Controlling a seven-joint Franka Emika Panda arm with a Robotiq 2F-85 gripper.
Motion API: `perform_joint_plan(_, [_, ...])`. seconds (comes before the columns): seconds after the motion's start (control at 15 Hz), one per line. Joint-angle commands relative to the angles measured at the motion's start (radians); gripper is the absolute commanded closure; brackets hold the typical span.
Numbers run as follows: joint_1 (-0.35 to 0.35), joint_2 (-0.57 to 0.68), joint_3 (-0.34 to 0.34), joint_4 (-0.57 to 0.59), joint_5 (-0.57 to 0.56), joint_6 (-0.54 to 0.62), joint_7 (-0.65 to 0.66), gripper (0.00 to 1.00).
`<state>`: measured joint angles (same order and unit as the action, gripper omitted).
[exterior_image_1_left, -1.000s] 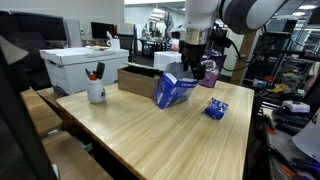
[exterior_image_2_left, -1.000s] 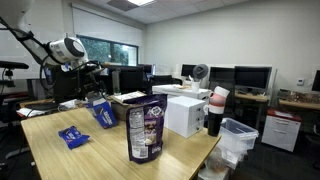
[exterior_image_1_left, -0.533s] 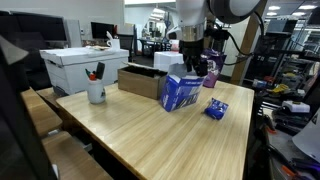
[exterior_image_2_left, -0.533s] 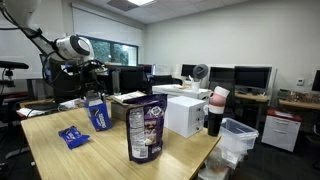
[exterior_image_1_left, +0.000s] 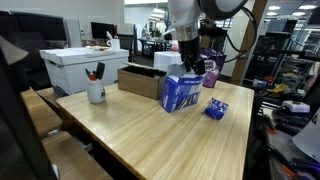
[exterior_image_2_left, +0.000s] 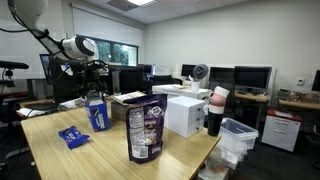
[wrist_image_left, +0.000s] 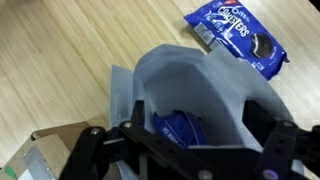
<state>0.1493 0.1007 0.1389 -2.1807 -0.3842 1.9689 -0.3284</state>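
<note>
The bag (wrist_image_left: 228, 95) hides most of its packet (wrist_image_left: 182, 127).

The open blue paper bag (exterior_image_1_left: 180, 93) stands on the light wooden desk (exterior_image_1_left: 135, 132) beneath the pincer (exterior_image_1_left: 189, 68), with the flat blue cookie packet (exterior_image_1_left: 216, 109) beside it.

From above, the gripper (wrist_image_left: 185, 158) hung right over an open pale bag (wrist_image_left: 215, 85) standing on the wooden table (wrist_image_left: 60, 50), its dark jaws spread wide, one low on each side of the bag's mouth; I couldn't tell if they touched it. Down inside the bag lay a blue packet (wrist_image_left: 180, 128), only partly visible past the rim. A blue cookie packet (wrist_image_left: 235, 32) lay flat on the table just beyond the bag, and a cardboard box corner (wrist_image_left: 40, 155) showed beside one jaw.
</note>
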Motion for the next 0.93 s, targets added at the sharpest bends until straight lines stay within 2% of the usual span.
perform_joint_plan(0.0, [0.004,0.021,0.006,0.045,-0.003,-0.044,0.011,0.00])
perform_joint_plan(0.87, [-0.005,-0.053,0.003,0.054,0.023,0.001,0.011,0.00])
